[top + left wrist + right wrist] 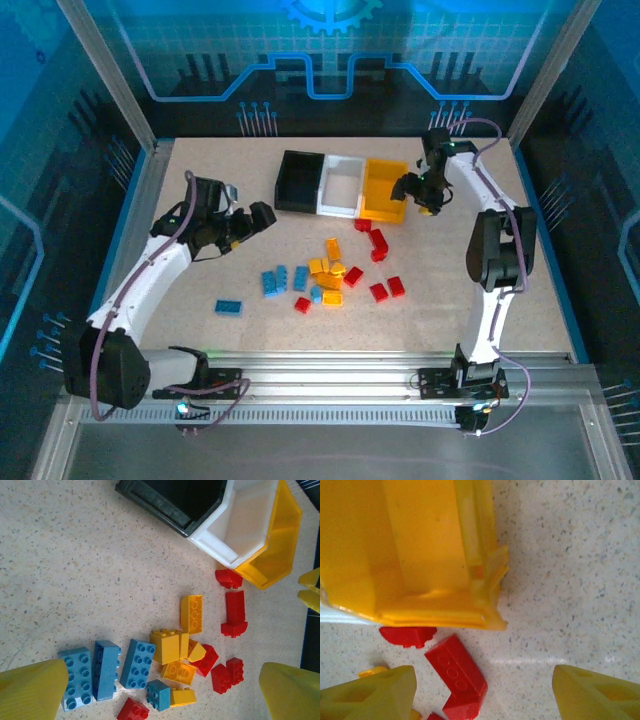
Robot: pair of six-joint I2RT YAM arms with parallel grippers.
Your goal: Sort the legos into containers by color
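Observation:
The three joined containers stand at the back: black, white and yellow. The legos lie loose on the table in front of them: a lone blue brick, blue bricks, a yellow cluster and red ones. My left gripper hovers open, left of the pile; its wrist view looks down on the bricks between its fingers. My right gripper is open at the yellow bin's right front corner, above a red brick on the table.
Metal frame rails run along the table's sides and near edge. Bare speckled tabletop lies left of the pile and right of the red bricks. Another red brick touches the yellow bin's front wall.

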